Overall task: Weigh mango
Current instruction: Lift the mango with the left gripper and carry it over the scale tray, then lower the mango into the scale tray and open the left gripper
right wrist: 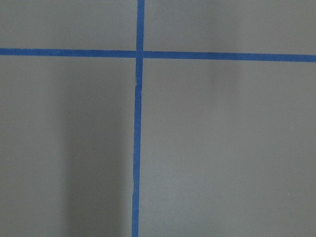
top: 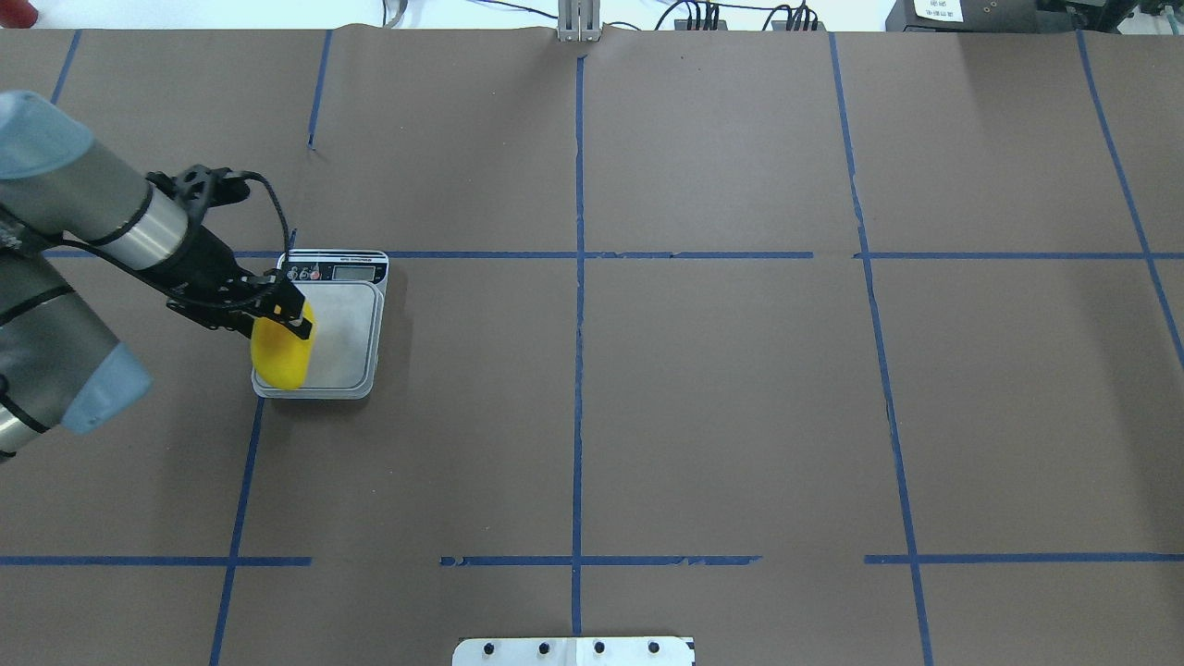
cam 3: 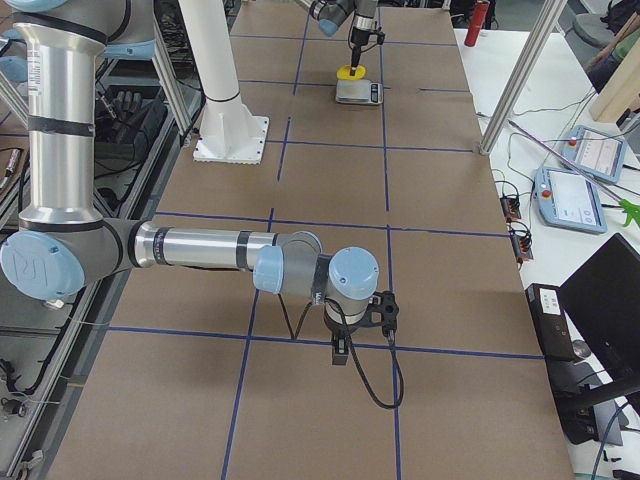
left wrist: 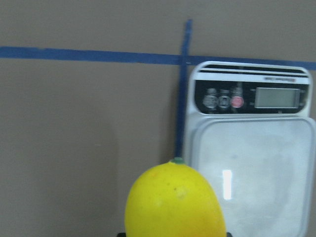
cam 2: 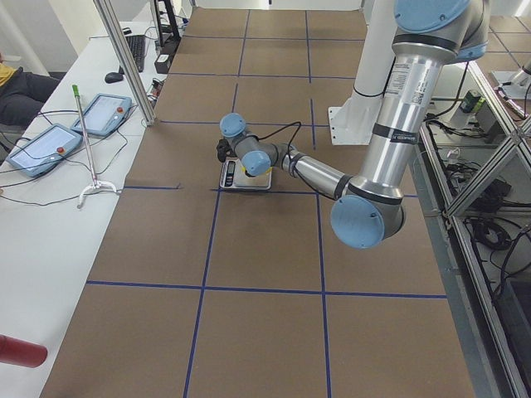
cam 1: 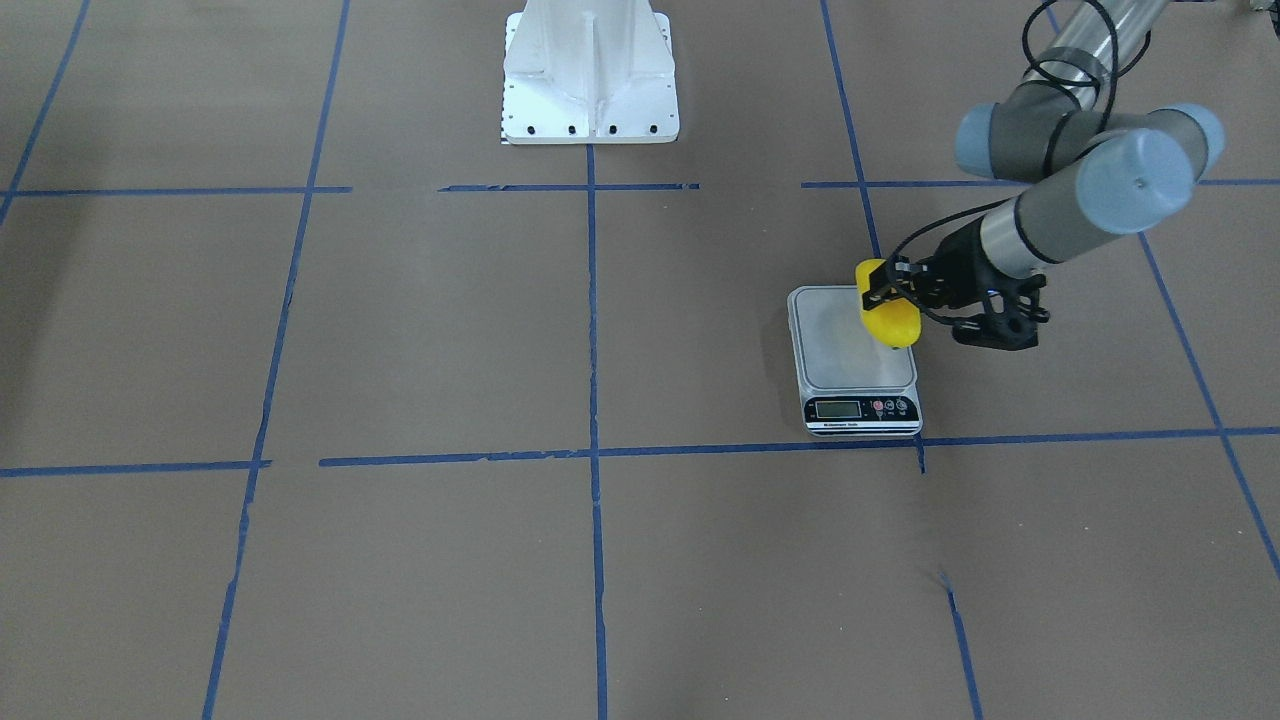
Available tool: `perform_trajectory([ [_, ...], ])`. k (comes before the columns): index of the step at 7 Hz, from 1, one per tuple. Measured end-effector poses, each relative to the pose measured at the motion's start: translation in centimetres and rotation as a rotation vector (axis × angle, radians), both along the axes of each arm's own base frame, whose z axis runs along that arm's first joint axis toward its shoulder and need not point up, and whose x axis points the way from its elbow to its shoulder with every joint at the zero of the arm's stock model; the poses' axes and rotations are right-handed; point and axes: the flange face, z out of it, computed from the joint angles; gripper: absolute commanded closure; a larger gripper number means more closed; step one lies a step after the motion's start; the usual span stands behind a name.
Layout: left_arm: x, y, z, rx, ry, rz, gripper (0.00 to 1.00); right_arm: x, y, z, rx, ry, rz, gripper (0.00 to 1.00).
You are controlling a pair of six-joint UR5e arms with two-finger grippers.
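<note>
The bright yellow mango (cam 1: 888, 318) is held in my left gripper (cam 1: 882, 287), which is shut on its upper part. It hangs over the edge of the scale's platform (cam 1: 850, 345) on the side nearer my left arm. The overhead view shows the mango (top: 282, 353) over the platform's (top: 350, 333) left edge, with the gripper (top: 292, 311) on it. In the left wrist view the mango (left wrist: 173, 202) is left of the platform (left wrist: 252, 173). I cannot tell if it touches the scale. My right gripper (cam 3: 340, 352) points down at bare table far from the scale; I cannot tell whether it is open or shut.
The scale's display and buttons (top: 335, 271) face away from the robot. The white robot base (cam 1: 590, 80) stands at the table's middle edge. Blue tape lines (right wrist: 138, 123) cross the brown table. Teach pendants (cam 2: 50, 141) lie on a side bench.
</note>
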Motion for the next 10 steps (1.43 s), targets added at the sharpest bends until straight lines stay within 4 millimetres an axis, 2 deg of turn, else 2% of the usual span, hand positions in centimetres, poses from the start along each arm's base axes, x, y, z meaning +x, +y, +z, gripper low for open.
perform_trajectory([
  [1,1.5,0.1,-1.1,0.006,-0.008,0.002,1.0,0.0,0.0,0.0,0.0,0.0,0.0,0.0],
  [2,1.6,-0.1,-1.2,0.011,-0.013,-0.004,1.0,0.0,0.0,0.0,0.0,0.0,0.0,0.0],
  [5,0.5,-2.1,-0.4,0.047,-0.035,-0.038,1.0,0.0,0.0,0.0,0.0,0.0,0.0,0.0],
  [6,0.9,-2.5,-0.3,0.052,-0.042,-0.04,0.69,0.0,0.0,0.0,0.0,0.0,0.0,0.0],
  [7,1.5,-2.8,-0.3,0.053,-0.043,-0.036,0.01,0.0,0.0,0.0,0.0,0.0,0.0,0.0],
  [9,2.2,-2.7,0.3,0.059,-0.044,-0.019,0.0,0.0,0.0,0.0,0.0,0.0,0.0,0.0],
  [10,1.6,-3.0,0.5,0.066,-0.043,-0.02,0.0,0.0,0.0,0.0,0.0,0.0,0.0,0.0],
])
